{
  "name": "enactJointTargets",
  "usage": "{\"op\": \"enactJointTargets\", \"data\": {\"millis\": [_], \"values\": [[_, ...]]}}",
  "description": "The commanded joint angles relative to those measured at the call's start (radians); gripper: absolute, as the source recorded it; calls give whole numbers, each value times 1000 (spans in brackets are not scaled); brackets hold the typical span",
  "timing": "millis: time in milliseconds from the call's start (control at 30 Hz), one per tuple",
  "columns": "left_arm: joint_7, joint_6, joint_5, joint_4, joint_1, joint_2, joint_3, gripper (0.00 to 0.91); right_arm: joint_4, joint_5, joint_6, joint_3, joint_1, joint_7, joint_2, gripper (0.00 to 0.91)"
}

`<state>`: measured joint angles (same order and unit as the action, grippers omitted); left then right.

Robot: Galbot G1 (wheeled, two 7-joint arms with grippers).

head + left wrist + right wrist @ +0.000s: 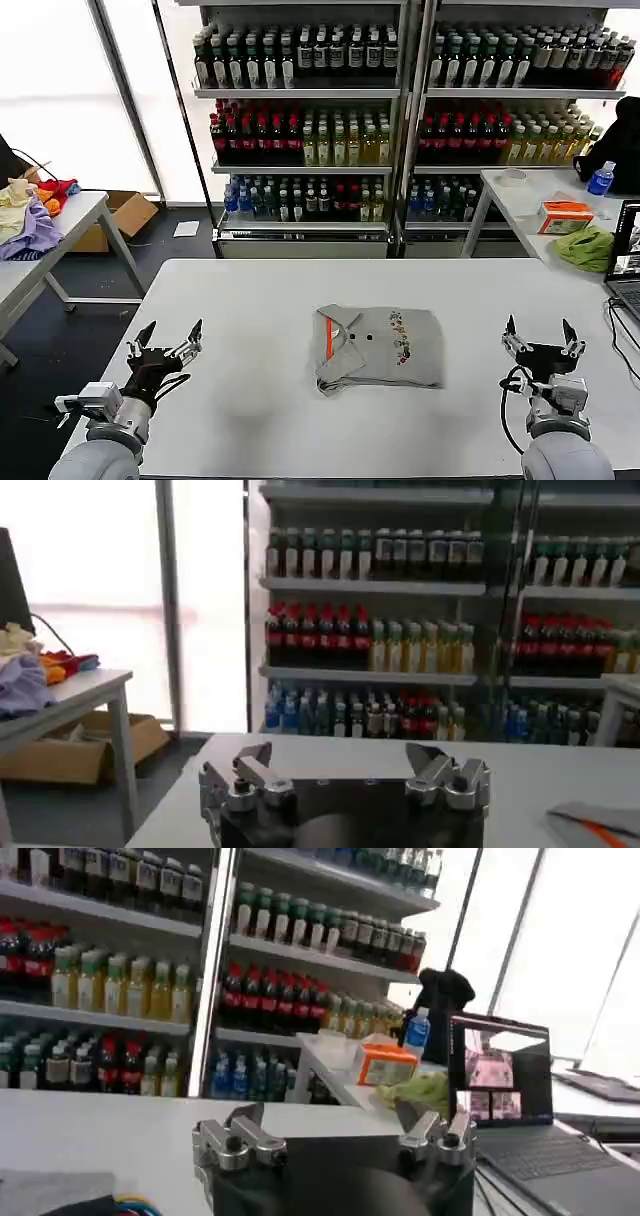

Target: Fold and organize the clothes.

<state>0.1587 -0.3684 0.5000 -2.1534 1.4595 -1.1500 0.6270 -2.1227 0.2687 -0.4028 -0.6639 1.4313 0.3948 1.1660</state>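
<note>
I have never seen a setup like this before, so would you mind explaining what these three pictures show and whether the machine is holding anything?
This is a two-armed robot at a white table. The wide picture comes from a camera on its head, looking down at the work. The other two come from cameras on its wrists, each looking past that arm's own fingers.

The left gripper and right gripper hover near the table's front corners, both open and holding nothing.

Between them lies a folded light grey shirt with a collar, buttons and a small colourful print.

Behind stand shelves of bottled drinks; side tables carry other clothes and a laptop.
</note>
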Motion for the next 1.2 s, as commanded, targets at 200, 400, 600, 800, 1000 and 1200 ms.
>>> {"op": "enactJointTargets", "data": {"millis": [200,400,600,800,1000,1200], "values": [[0,1,-2,-1,4,1,10,907,-5,-13,6,-7,11,-3,5,907],[-31,-3,-30,-14,10,6,26,907,-6,-15,3,-6,12,-4,4,907],[-28,-4,-28,0,5,11,28,907,-5,-16,3,-2,11,-5,5,907],[-26,-1,-27,11,-5,3,25,907,3,-26,3,17,1,-6,17,907],[-30,3,-30,26,-10,0,20,907,10,-27,4,17,1,-6,15,907],[-36,2,-33,33,-17,4,20,907,12,-25,2,13,-4,-7,15,907]]}}
